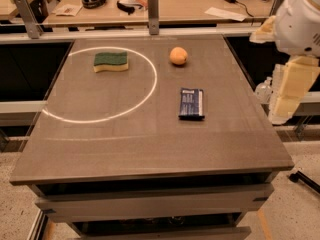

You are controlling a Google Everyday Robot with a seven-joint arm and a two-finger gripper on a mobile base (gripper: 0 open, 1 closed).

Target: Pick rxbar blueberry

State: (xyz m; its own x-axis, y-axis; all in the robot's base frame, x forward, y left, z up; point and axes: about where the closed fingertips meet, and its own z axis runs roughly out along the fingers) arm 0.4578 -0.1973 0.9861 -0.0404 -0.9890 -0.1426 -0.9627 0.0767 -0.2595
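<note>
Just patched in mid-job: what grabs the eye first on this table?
The dark blue rxbar blueberry lies flat right of centre on the table, just outside a bright white ring that encloses a green-and-yellow sponge. A round orange object sits behind the bar. The gripper hangs beyond the table's right edge, touching nothing.
</note>
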